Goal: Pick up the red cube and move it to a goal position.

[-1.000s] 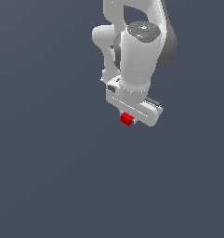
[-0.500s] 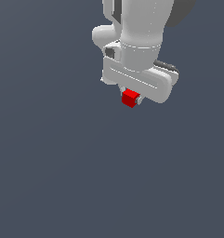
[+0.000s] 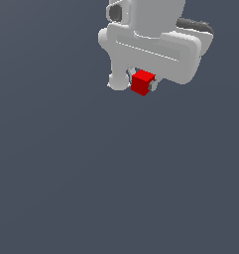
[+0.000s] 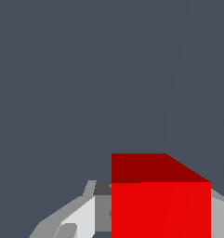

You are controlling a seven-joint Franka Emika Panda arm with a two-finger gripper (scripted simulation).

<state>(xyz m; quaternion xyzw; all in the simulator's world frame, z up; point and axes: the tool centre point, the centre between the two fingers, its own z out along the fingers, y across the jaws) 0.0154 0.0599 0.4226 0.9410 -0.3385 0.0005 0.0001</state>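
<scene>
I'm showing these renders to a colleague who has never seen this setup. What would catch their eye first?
The red cube stands out at once: the only bright colour against a plain dark grey ground, pinched in the white gripper near the top of the exterior view. Above it, the bulky pale arm fills the upper edge. In the wrist view the cube looms large between the grey fingers.
</scene>
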